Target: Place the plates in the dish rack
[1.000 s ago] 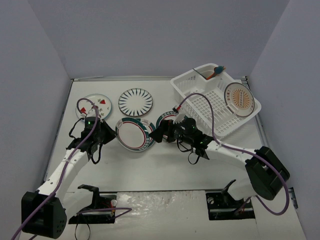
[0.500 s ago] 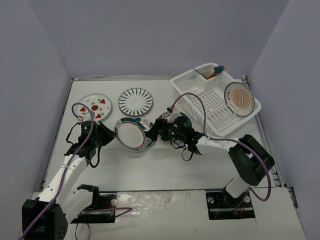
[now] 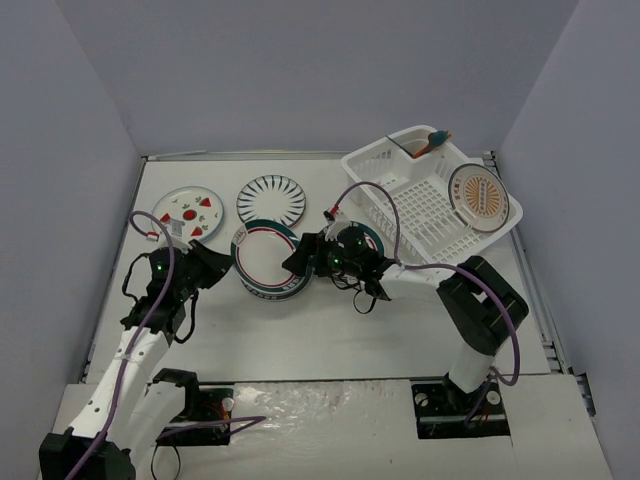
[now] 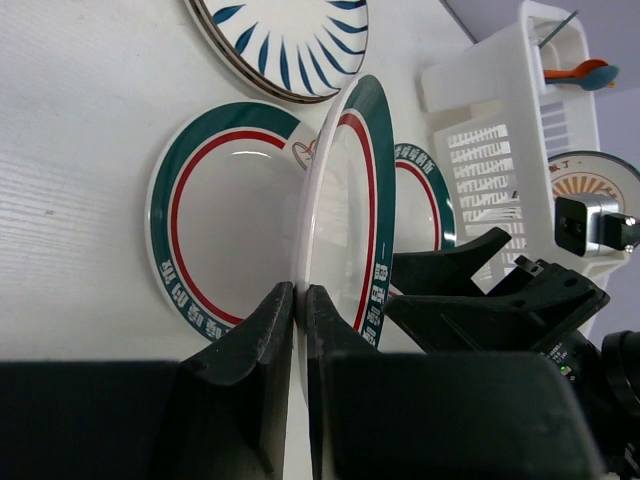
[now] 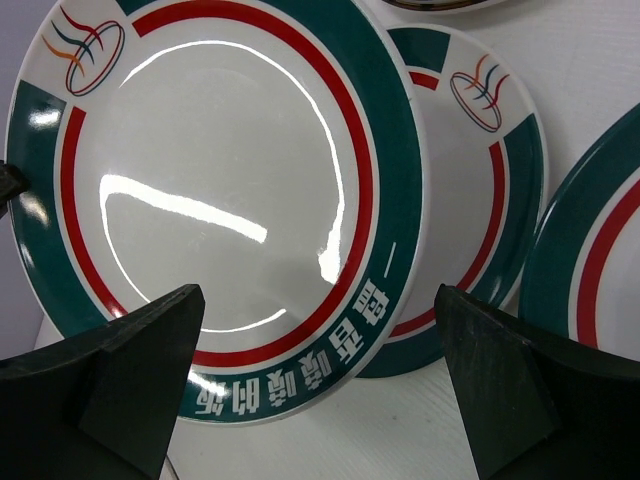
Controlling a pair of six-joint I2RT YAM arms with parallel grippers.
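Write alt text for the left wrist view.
The left gripper pinches a green-and-red rimmed plate by its rim, holding it on edge. A matching plate lies flat beyond it; the open right gripper and the dish rack are to the right.

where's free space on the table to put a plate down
Bare table between the tilted-up green-rimmed plate and the near edge; also the dish rack floor left of the orange plate. Crowded mid-table around that green-rimmed plate.

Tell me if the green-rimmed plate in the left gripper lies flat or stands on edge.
On edge. The left gripper pinches the held plate by its rim, its face steeply tilted beside another plate lying flat.
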